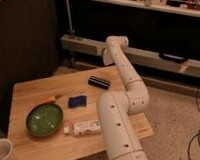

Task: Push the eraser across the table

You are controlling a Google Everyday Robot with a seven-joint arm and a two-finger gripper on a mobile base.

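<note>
The eraser (99, 82), a narrow black bar, lies on the far side of the light wooden table (33, 86), near its back edge. My white arm rises from the table's right front, bends at an elbow and reaches up and back. My gripper (108, 57) hangs at the arm's upper end, well above and a little behind the eraser, not touching it.
A flat blue pad (77, 101) lies in front of the eraser. A green bowl (44, 118) sits front left, with a small orange item (50, 99) behind it. A clear bottle with a white label (84, 127) lies beside the arm. A white cup (0, 150) shows at bottom left. A metal rail (80, 43) runs behind the table.
</note>
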